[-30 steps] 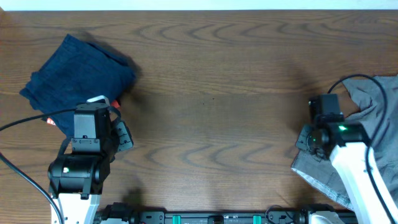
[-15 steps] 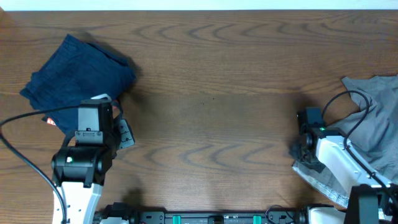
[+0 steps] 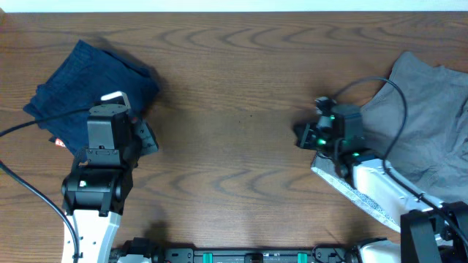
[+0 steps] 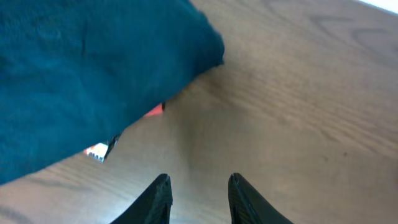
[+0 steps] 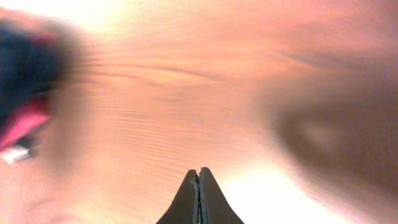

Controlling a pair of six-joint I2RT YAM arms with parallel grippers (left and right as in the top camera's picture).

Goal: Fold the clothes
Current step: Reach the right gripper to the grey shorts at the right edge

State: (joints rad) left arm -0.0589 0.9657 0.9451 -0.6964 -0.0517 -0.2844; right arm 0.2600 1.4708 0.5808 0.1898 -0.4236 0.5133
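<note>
The grey-olive trousers (image 3: pixel 424 124) lie bunched at the right edge of the table, with a paler inner edge (image 3: pixel 344 186) towards the front. My right gripper (image 3: pixel 301 136) is at the trousers' left end, over bare wood. Its fingers are pressed shut in the right wrist view (image 5: pixel 199 171), which is blurred and shows no cloth at the tips. The cloth trails from under that arm. My left gripper (image 3: pixel 148 137) is open and empty in the left wrist view (image 4: pixel 198 180), just right of the navy garment.
A folded dark navy garment (image 3: pixel 91 84) lies at the back left, with a red tag (image 3: pixel 58 142) at its front edge. It also shows in the left wrist view (image 4: pixel 81 68) with the tag (image 4: pixel 154 112). Bare wood lies between the arms.
My right gripper has moved left towards the table's middle, and the trousers have been dragged left and spread with it. The left arm has barely shifted.
</note>
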